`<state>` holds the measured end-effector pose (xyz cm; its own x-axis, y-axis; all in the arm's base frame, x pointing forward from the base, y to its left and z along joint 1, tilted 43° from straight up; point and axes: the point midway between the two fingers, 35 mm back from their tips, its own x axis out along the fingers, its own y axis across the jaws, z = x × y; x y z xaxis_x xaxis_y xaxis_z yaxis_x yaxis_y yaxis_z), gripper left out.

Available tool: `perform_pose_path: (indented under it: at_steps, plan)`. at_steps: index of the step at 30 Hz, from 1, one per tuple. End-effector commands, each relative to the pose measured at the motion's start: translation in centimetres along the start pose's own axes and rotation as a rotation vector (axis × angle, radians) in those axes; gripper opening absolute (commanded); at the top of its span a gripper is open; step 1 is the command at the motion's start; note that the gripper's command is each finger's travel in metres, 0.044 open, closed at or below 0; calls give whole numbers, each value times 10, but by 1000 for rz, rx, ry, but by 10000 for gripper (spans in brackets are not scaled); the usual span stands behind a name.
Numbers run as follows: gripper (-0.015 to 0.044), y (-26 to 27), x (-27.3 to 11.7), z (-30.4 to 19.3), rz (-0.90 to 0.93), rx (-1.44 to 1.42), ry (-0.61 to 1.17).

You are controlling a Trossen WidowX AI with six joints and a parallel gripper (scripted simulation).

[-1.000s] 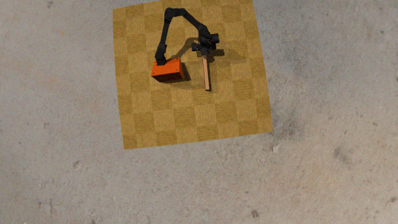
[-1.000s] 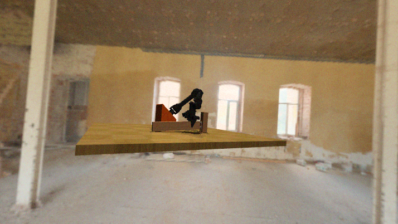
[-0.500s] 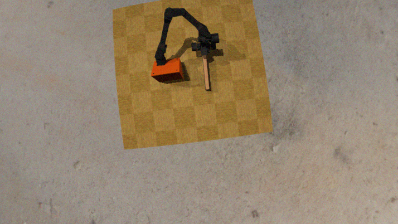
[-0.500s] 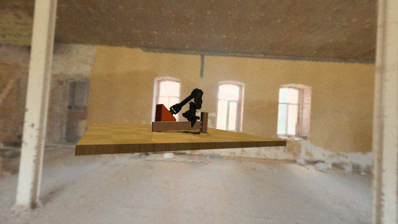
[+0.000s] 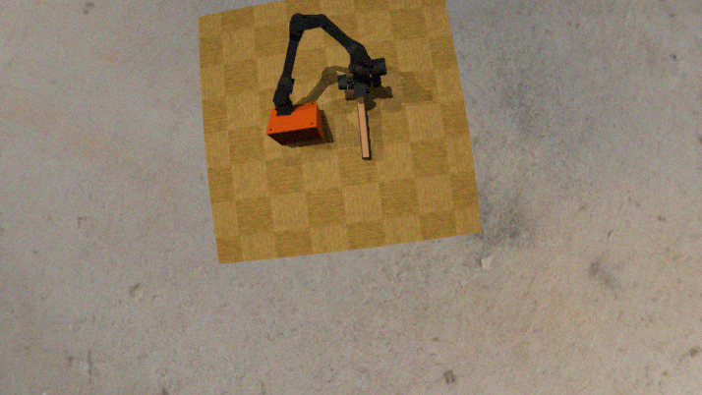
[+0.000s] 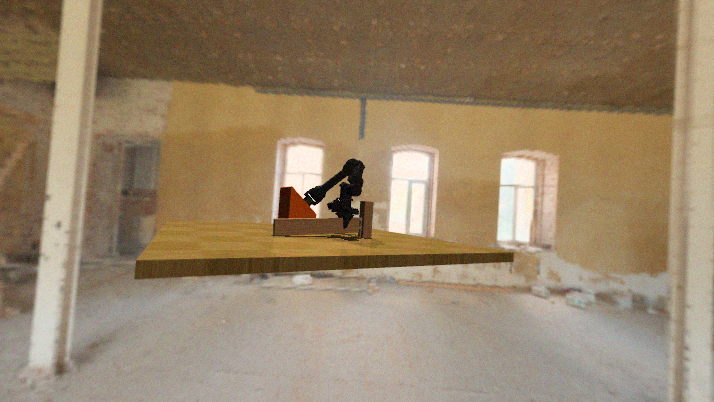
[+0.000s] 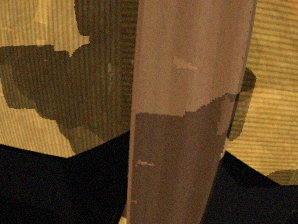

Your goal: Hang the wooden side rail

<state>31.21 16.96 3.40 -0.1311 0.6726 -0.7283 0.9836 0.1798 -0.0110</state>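
Note:
The wooden side rail (image 5: pixel 364 130) (image 6: pixel 305 226) (image 7: pixel 187 55) is a long brown board on its narrow edge. It lies low and nearly level along the table, its far end down at the table top. My gripper (image 5: pixel 362 93) (image 6: pixel 345 225) (image 7: pixel 168 136) is shut on the rail near the end by the post, with one black finger on each side. The upright headboard post (image 6: pixel 368 220) stands just past that end in the exterior view; the arm hides it in the top view. The steel hooks, the slot and its pins cannot be made out, so whether the hooks sit on the pins cannot be told.
The orange block (image 5: pixel 297 118) (image 6: pixel 287 205) under the arm's base stands beside the rail's far end. The checkered wooden table (image 5: pixel 324 216) (image 6: pixel 210 250) carries everything. The arm arches above it, and its shadow falls around the rail.

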Motion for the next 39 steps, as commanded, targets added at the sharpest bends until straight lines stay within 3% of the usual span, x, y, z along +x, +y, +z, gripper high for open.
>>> perform_pose_path:
  at_steps: [1, 39]
  plan:
    - [0, 3, -5, -2, 14, 2, 3]
    - [0, 3, -5, -6, 14, 2, 3]
